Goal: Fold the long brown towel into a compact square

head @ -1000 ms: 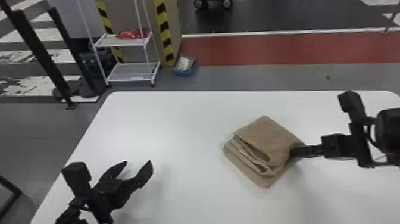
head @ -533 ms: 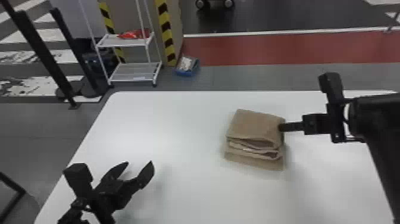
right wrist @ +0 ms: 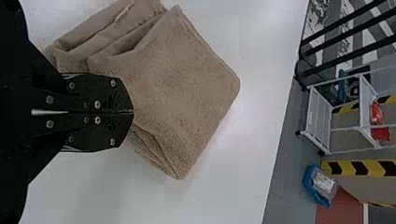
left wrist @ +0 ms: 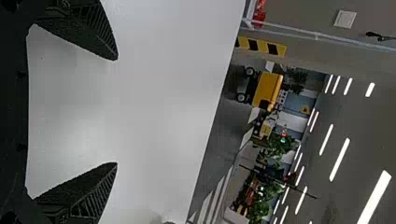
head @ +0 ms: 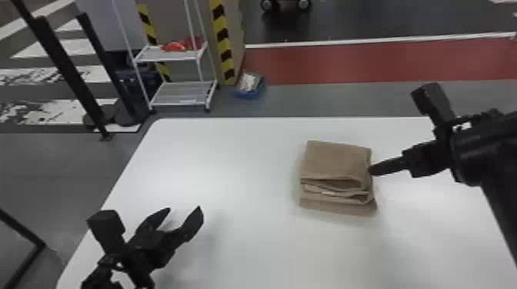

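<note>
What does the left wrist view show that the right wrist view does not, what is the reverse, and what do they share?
Left wrist view: the left gripper with its fingers spread, a yellow cart and ceiling lights.
Right wrist view: the right gripper, fingers together at the folded brown towel, and a blue tray on the floor.
Both: the white table and yellow-and-black striping.

Your left arm (head: pixel 140 269) comes in from the bottom of the head view, the left gripper (head: pixel 183 210) angled forward and inward, its fingers spread wide. Your right arm (head: pixel 496 153) enters from the right edge, the right gripper (head: pixel 371 170) pointing left, its fingers together.
</note>
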